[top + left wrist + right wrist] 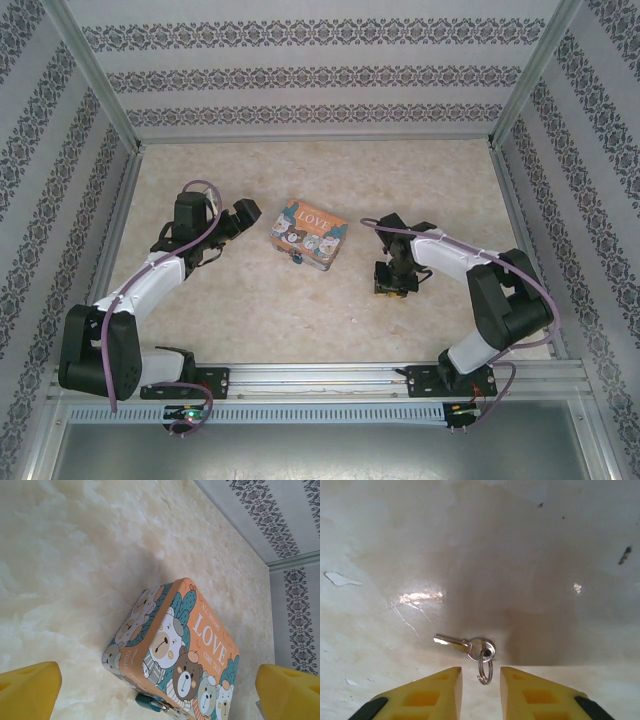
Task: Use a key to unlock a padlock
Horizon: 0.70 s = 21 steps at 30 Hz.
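Observation:
A small silver key (463, 644) lies flat on the pale tabletop, blade pointing left, with its wire ring (485, 670) reaching toward me. My right gripper (481, 680) points down over it. Its yellow fingers (432, 692) stand narrowly apart on either side of the ring and touch neither the ring nor the key. The tiny teal padlock (149, 702) hangs at the lower front edge of the orange-and-teal LOVE box (192, 640). My left gripper (160, 690) is wide open just short of the box, with nothing between its fingers. From above, the left gripper (243, 215) sits left of the box (308, 235).
Patterned walls with metal frame posts (95, 75) enclose the table on three sides. An aluminium rail (320, 378) runs along the near edge between the arm bases. The right gripper (392, 285) stands about a hand's width to the right of the box.

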Each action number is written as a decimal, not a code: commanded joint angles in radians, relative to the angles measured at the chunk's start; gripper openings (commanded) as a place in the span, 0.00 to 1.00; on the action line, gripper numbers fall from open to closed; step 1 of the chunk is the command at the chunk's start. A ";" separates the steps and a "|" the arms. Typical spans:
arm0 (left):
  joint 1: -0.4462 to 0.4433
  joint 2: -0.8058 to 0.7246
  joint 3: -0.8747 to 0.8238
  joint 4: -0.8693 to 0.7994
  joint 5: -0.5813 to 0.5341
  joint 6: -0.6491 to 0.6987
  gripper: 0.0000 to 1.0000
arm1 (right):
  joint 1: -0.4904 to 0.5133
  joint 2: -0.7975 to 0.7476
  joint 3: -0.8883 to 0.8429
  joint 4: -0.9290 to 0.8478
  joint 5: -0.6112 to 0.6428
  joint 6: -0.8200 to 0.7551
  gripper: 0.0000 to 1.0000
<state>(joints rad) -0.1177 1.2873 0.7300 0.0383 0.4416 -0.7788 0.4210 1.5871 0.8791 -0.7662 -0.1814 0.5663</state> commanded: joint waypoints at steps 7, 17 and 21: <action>0.004 -0.005 0.009 0.023 -0.009 -0.014 1.00 | -0.019 0.049 0.021 0.010 -0.013 -0.032 0.20; 0.004 -0.018 0.015 0.013 -0.013 0.001 0.99 | -0.030 0.068 -0.005 0.049 -0.011 -0.030 0.05; 0.004 -0.045 0.016 0.009 -0.021 0.020 0.99 | -0.033 0.039 -0.019 0.088 -0.025 -0.024 0.00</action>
<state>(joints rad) -0.1177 1.2831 0.7303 0.0380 0.4366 -0.7856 0.3946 1.6245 0.8871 -0.7403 -0.2089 0.5430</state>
